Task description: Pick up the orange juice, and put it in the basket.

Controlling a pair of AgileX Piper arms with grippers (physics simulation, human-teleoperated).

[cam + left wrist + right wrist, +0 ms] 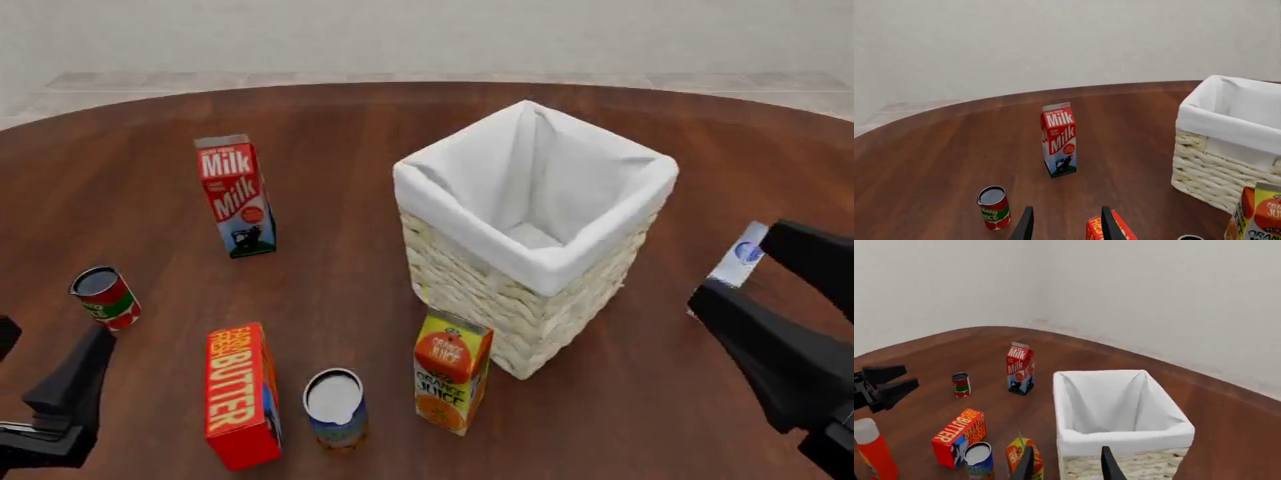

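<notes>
Front view: orange juice (453,372) upright, just beside basket (470,268), between both grippers; right gripper (781,305) and left gripper (40,370) open, empty. Right wrist view: carton just ahead of fingers (1025,466), right arm seems nearer.

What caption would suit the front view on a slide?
Orange juice stands beside the basket, with both arms' open fingers waiting at the near table edge.
</notes>
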